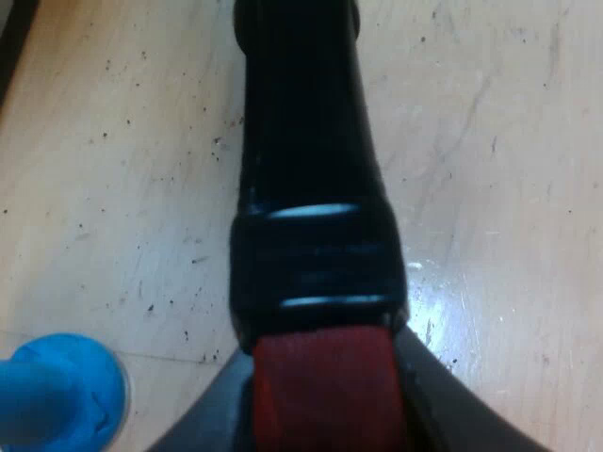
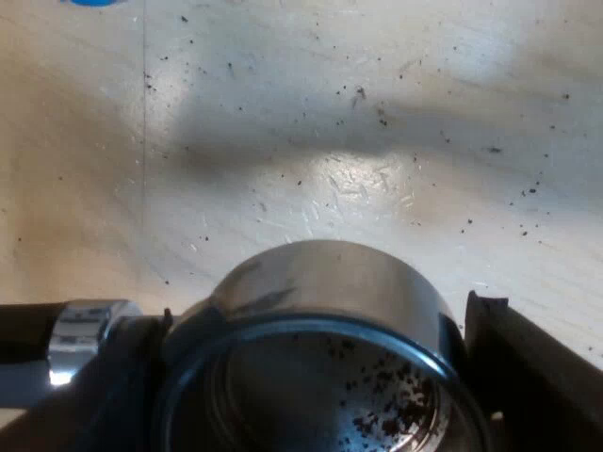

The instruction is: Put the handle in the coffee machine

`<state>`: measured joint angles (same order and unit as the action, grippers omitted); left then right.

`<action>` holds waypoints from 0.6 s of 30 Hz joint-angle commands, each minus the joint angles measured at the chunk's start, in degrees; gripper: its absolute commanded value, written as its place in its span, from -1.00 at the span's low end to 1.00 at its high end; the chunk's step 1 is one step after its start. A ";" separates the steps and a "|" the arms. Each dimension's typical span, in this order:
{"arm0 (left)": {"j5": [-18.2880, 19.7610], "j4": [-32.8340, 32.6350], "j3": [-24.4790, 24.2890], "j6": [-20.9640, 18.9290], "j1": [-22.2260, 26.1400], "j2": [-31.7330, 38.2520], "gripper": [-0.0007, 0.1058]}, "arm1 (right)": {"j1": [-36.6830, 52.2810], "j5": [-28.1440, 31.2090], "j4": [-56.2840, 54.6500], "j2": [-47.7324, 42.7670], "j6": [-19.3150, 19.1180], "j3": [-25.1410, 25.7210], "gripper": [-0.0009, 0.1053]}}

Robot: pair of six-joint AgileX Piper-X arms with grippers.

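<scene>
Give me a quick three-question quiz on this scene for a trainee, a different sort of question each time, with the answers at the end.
1. True or false: the left hand grips the holder by its red end.
2. What colour is the tamper near the handle? A green, B blue, C black.
3. Fill in: the holder's metal basket has a few loose coffee ____ inside.
Key: 1 true; 2 B; 3 grounds.

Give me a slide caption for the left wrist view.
Left gripper clamped on the red end of the holder's dark handle, speckled wooden table beneath, blue tamper close by.
</scene>
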<state>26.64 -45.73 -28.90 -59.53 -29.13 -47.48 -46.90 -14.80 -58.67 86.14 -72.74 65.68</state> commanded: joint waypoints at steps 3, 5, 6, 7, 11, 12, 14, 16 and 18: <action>3.15 0.22 -0.07 1.20 -0.20 0.13 -0.98 | -0.05 0.93 2.81 -1.38 -4.03 1.11 0.73; 2.98 -0.67 -0.07 1.20 -0.20 0.13 -0.98 | -0.05 1.58 3.09 -1.59 -4.27 1.45 0.70; 2.54 -1.17 -0.07 1.20 -0.20 0.13 -0.98 | -0.05 2.59 3.09 -1.71 -4.68 1.79 0.68; 2.31 -1.49 -0.07 1.31 -0.20 0.13 -0.98 | -0.05 3.00 3.09 -1.85 -4.84 2.03 0.68; 2.96 -2.05 -0.07 1.34 2.83 0.13 -0.98 | -0.33 6.67 3.09 -4.03 -5.11 3.46 0.66; 2.96 -2.05 -0.07 1.34 3.95 0.13 -0.98 | -0.78 8.15 3.09 -4.93 -5.11 3.52 0.66; 3.23 -2.05 -0.07 1.47 5.89 0.13 -0.98 | -1.69 11.13 3.09 -6.59 -5.11 3.50 0.66; 3.80 -1.51 -0.07 1.61 7.60 0.13 -0.98 | -3.05 14.80 3.09 -8.28 -5.11 3.50 0.66; 3.80 -0.59 -0.07 1.60 9.32 0.13 -0.98 | -5.17 19.51 3.22 -9.64 -5.11 3.50 0.66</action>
<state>27.87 -48.65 -28.32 -58.02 -20.57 -47.48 -50.80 0.82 -56.44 77.55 -75.78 68.26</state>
